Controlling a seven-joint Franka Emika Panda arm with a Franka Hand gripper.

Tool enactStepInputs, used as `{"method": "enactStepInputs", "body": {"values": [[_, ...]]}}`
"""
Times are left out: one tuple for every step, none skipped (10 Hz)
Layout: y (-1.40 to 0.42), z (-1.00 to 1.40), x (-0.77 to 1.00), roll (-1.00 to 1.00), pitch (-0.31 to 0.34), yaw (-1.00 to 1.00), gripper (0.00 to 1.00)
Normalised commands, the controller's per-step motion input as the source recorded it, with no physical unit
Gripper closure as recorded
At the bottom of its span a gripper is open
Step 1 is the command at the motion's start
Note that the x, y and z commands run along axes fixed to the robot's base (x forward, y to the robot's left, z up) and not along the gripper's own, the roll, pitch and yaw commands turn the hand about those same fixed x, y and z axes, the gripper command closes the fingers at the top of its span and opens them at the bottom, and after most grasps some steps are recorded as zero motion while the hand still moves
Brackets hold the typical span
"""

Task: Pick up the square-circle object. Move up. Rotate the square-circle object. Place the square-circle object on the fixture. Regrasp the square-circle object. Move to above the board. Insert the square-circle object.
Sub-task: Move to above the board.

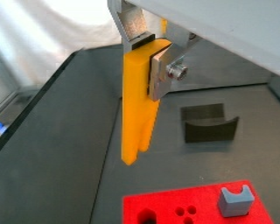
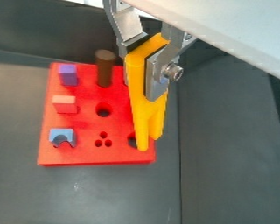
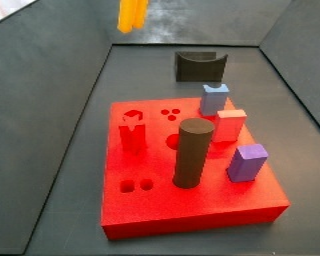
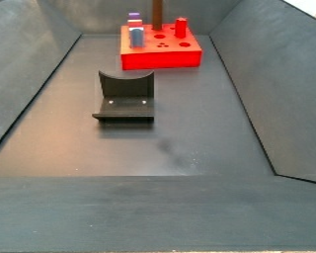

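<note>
- Claw (image 2: 149, 61) grips my square-circle object (image 2: 146, 96) by its upper end, prongs hanging down.
- Board (image 2: 84, 149) sits below the claw; fixture (image 1: 209, 123) rests apart.

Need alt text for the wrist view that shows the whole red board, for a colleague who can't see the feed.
The gripper holds the yellow-orange square-circle object upright between its silver fingers, hanging in front of the red board. On the board stand a dark cylinder peg and blue, purple and red blocks, among open holes. The floor around is dark grey.
</note>
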Motion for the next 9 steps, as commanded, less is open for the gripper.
{"method": "enactStepInputs", "body": {"values": [[-0.01, 0.00, -0.06, -0.28, -0.178, 1.00, 1.00], [0.01, 0.00, -0.06, -0.27, -0.209, 1.00, 1.00], [0.01, 0.00, -0.06, -0.26, -0.230, 1.00, 1.00], [0.02, 0.00, -0.07, -0.25, -0.291, 1.00, 1.00], [0.03, 0.00, -0.08, -0.23, -0.334, 1.00, 1.00], [0.02, 0.00, -0.07, -0.21, -0.376, 1.00, 1.00], [0.02, 0.00, -0.07, -0.20, -0.404, 1.00, 1.00], [0.02, 0.00, -0.06, -0.11, -0.317, 0.64, 1.00], [0.01, 0.00, -0.05, -0.07, -0.258, 0.46, 1.00]]}}
